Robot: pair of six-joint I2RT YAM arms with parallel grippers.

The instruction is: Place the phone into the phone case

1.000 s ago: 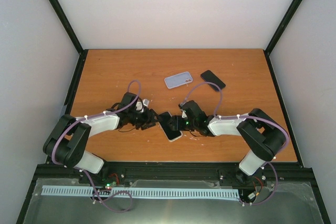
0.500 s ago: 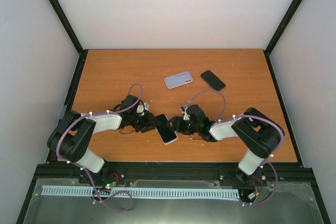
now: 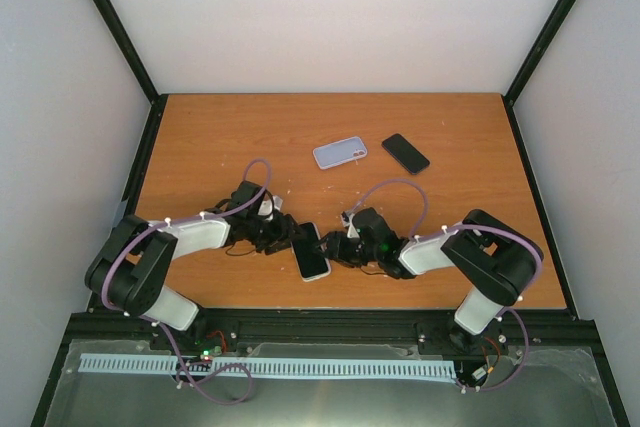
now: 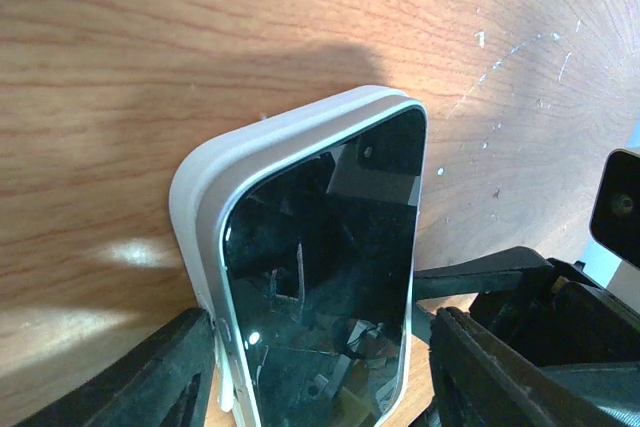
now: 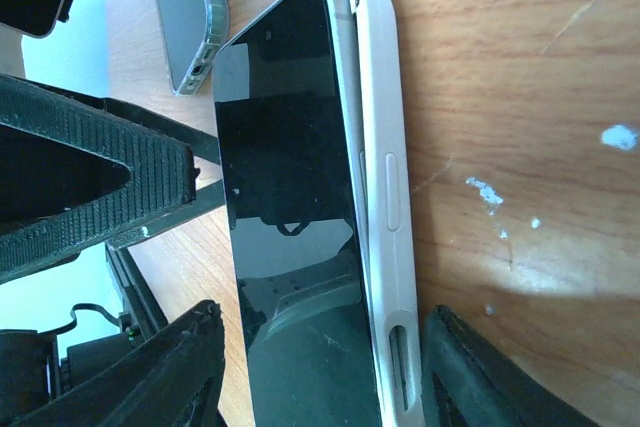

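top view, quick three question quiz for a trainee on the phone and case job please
1. True or false: the glossy black phone with the white rubbery case lies at the wooden table's far edge.
2. Which lies beside the bare black phone at the back? A) lilac translucent case; B) mug; C) box.
3. What flanks the cased phone?
Key: 1 false; 2 A; 3 left pincer and right pincer.

A phone [image 4: 320, 277] with a black glass face is lying on the wooden table [image 4: 150, 47]. A white phone case [image 4: 200, 197] is backing it, its lip showing along the 9 and 12 o'clock edges. The left gripper [image 4: 322, 372] is straddling the phone, with fingers [image 4: 165, 372] at 7 and 5 o'clock; whether they are pressing it is unclear. Black robot parts [image 4: 560, 317] are showing at 4 o'clock.
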